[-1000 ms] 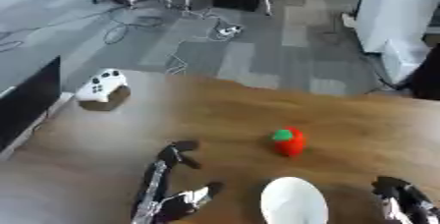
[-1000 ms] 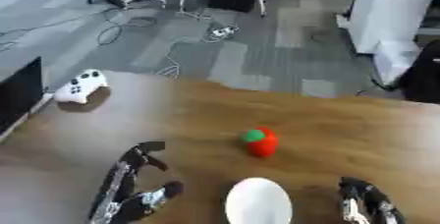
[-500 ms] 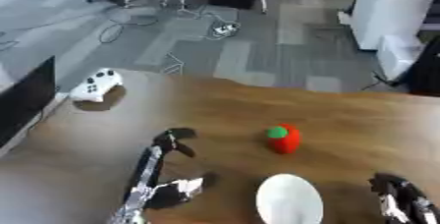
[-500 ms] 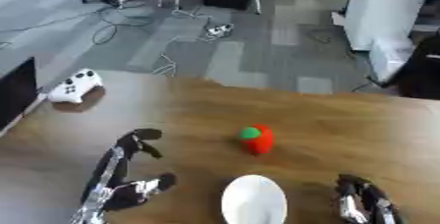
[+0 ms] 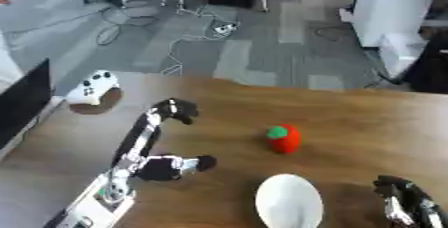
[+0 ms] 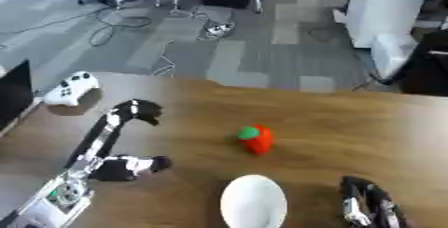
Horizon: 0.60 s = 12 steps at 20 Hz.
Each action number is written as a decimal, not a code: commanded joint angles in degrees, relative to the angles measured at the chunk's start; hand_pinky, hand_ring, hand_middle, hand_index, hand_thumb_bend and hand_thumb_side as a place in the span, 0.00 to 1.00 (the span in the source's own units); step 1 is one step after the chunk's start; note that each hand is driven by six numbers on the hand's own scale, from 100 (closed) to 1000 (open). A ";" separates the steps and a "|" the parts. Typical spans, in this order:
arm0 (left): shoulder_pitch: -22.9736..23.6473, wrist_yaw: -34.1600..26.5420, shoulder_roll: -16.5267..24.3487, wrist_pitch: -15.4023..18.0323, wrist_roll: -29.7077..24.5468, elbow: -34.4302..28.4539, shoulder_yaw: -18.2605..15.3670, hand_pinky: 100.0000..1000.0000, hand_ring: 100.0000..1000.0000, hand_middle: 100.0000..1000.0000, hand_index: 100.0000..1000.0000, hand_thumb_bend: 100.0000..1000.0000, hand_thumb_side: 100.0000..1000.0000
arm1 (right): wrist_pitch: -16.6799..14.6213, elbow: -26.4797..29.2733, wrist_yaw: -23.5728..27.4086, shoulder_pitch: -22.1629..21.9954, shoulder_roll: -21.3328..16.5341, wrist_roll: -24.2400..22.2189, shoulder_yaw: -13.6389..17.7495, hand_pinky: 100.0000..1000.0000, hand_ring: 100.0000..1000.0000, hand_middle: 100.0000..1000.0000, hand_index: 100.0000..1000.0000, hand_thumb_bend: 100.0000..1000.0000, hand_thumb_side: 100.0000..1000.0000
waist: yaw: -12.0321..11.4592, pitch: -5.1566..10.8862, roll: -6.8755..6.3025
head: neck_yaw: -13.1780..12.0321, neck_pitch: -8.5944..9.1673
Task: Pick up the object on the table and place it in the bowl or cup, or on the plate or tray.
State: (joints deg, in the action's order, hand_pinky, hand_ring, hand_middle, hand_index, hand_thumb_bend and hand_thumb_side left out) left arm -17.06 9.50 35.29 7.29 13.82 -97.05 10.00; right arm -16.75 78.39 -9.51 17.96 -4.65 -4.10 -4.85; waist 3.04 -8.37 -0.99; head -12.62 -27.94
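Note:
A red object with a green top, shaped like a tomato, stands on the brown wooden table near its middle. A white bowl stands at the near edge, just below the red object. My left hand is raised over the table to the left of the red object, fingers stretched far forward and thumb out to the right, holding nothing. My right hand shows at the lower right corner, to the right of the bowl; its fingers are blurred.
A white game controller sits on a round brown coaster at the table's far left. A dark monitor edge stands at the left border. Beyond the table are grey carpet tiles, cables and white cabinets.
My left hand has risen and reached forward over the table, towards the far side. The camera has shifted a little. The red object and the bowl stay put.

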 commanded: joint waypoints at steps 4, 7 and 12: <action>-4.89 -5.49 5.94 -0.68 -2.71 1.56 0.97 1.00 0.71 0.69 0.66 0.90 0.57 | -0.31 0.18 -0.24 0.83 -0.63 -0.66 -0.52 0.92 0.73 0.49 0.71 0.00 0.36 | 0.54 0.90 -0.13 | -0.09 -0.63; -6.83 -7.88 6.74 -0.34 -3.65 3.75 1.39 1.00 0.72 0.70 0.66 0.92 0.59 | -0.43 0.03 -0.38 1.18 -0.44 -0.89 -0.70 0.92 0.73 0.49 0.71 0.00 0.36 | 0.88 0.84 -0.02 | 0.08 -0.79; -9.41 -13.18 6.63 0.92 -4.23 7.54 2.17 1.00 0.71 0.69 0.65 0.94 0.60 | -0.53 -0.06 -0.43 1.32 -0.30 -1.09 -0.86 0.92 0.73 0.49 0.71 0.00 0.36 | 1.26 0.73 -0.01 | -0.21 -1.08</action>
State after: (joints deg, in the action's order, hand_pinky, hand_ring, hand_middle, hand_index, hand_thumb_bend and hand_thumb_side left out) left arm -25.43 -2.05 40.29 7.77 9.81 -89.83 12.27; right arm -17.16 77.72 -9.79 18.43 -4.59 -5.02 -5.58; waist 4.26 -8.37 -0.90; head -12.63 -28.95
